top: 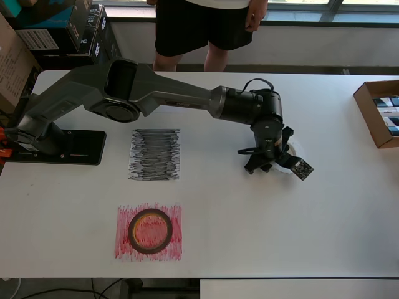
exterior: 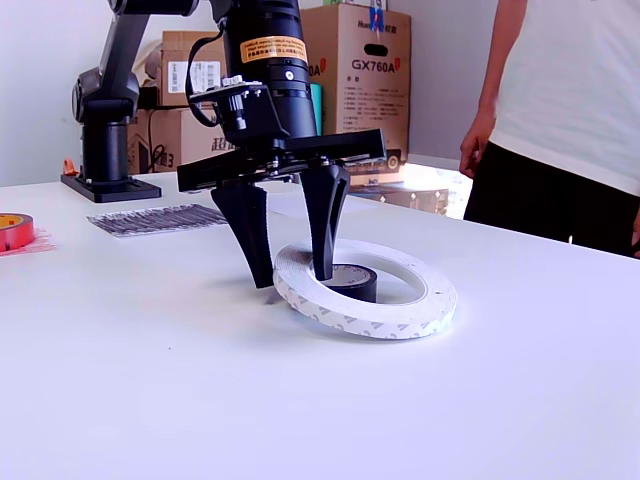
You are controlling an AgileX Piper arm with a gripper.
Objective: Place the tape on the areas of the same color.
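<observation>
My gripper [top: 265, 163] [exterior: 292, 278] points down at the table's right of middle in the overhead view. Its fingers straddle the near-left rim of the large white tape roll [exterior: 400, 310], one outside and one inside, still part open. The white roll [top: 288, 151] lies tilted, mostly hidden by the wrist from above. The smaller black roll [exterior: 352, 282] sits inside its ring. The red roll [top: 150, 231] [exterior: 12, 230] lies on the red scribbled sheet [top: 123, 246]. The black scribbled sheet [top: 154, 154] [exterior: 155, 218] is bare. I cannot make out a white sheet.
The arm's base [top: 56, 146] stands at the overhead view's left. An open cardboard box [top: 368, 103] sits at the right edge. A person [top: 202, 25] [exterior: 570, 100] stands behind the table. Cardboard boxes [exterior: 350, 60] are stacked at the back.
</observation>
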